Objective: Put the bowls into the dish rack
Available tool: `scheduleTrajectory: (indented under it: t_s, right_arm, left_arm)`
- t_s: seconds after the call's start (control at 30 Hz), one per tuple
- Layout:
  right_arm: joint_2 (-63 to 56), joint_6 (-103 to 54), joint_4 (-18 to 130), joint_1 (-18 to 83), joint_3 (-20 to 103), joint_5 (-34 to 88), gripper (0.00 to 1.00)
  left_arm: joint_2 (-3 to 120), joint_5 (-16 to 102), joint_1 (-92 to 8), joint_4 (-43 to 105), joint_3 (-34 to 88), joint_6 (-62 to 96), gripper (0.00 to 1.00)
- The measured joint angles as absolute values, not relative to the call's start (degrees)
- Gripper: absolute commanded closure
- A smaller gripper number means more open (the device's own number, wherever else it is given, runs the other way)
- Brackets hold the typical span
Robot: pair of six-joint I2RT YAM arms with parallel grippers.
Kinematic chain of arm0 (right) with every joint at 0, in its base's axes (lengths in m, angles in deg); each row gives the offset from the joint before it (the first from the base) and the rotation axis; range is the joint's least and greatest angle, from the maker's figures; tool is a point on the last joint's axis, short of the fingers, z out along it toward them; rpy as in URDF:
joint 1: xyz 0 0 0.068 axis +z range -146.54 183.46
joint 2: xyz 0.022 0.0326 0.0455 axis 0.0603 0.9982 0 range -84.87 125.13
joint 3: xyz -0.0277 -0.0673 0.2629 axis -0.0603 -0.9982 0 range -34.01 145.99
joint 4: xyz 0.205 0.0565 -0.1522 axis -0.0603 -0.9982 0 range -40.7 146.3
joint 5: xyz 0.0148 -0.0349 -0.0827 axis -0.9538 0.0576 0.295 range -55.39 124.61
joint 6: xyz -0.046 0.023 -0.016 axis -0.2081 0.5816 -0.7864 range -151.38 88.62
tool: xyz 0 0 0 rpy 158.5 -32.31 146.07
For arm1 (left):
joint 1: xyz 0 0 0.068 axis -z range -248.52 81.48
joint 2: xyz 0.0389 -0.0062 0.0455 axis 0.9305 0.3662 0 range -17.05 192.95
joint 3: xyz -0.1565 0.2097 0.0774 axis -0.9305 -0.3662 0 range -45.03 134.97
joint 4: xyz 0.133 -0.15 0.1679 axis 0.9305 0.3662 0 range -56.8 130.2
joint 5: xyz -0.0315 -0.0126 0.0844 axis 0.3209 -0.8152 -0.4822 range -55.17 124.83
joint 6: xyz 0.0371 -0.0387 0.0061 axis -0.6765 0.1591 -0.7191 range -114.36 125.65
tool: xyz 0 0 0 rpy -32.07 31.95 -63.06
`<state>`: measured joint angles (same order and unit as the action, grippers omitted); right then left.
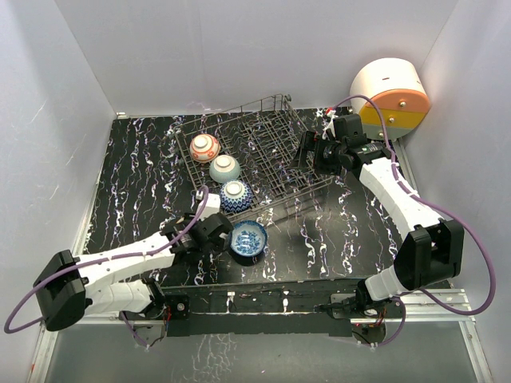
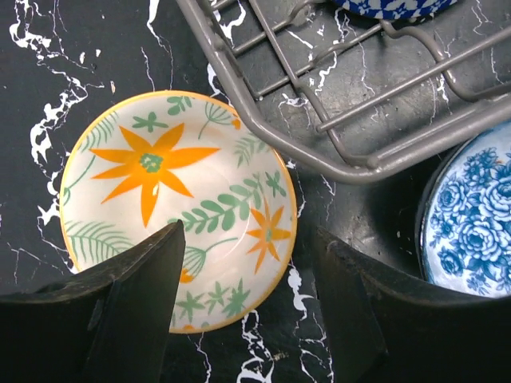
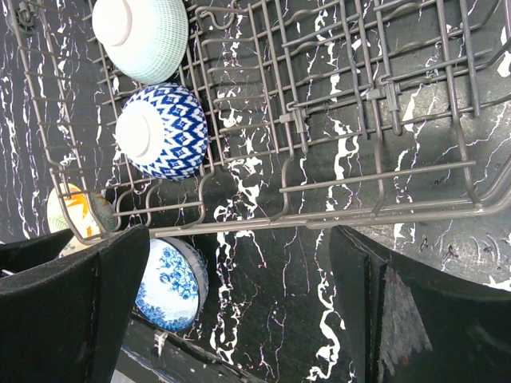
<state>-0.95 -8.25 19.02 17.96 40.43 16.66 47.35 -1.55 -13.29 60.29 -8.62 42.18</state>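
While three bowls point(image 1: 225, 167) already sit in the dish rack point(image 1: 275, 148), two are left on the table point(image 1: 128, 183), the blue floral bowl point(image 1: 248, 238) and the yellow floral bowl point(image 2: 176, 207) under my partly open left jaws, my right jaws wide and empty.

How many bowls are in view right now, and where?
5. Three in the dish rack: red-patterned bowl, pale green bowl, blue zigzag bowl. Two on the table: blue floral bowl, orange-flower bowl below the left hand. Arms may hide more.
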Motion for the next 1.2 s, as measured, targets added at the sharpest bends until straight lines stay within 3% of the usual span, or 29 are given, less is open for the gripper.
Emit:
scheduleTrajectory:
  t_s: [0.43,0.67,0.73,0.83,0.87,1.2]
  right_arm:
    - [-0.95,-8.55,19.0,17.96,40.45,16.7,0.01]
    - [-0.95,-8.6,19.0,17.96,40.45,16.7,0.01]
    - [-0.95,-8.6,19.0,17.96,40.45,16.7,0.01]
    - [-0.93,-8.62,19.0,17.96,40.45,16.7,0.01]
    - [-0.93,-8.64,19.0,17.96,40.45,16.7,0.01]
    - [-0.93,-8.75,19.0,17.96,40.45,16.87,0.01]
  left_arm:
    - [53.36,2.58,-15.11,51.28,-9.59,38.35,0.5]
    - [53.4,3.46,-15.11,50.04,-12.1,40.32,0.63]
    - [53.53,3.48,-15.13,50.1,-12.6,40.89,0.72]
    - [53.99,2.78,-15.22,50.17,-12.86,41.72,0.98]
    - [54.01,2.37,-15.2,49.88,-12.82,41.37,1.0]
    - [51.76,-0.21,-15.41,59.54,-8.25,44.54,1.0]
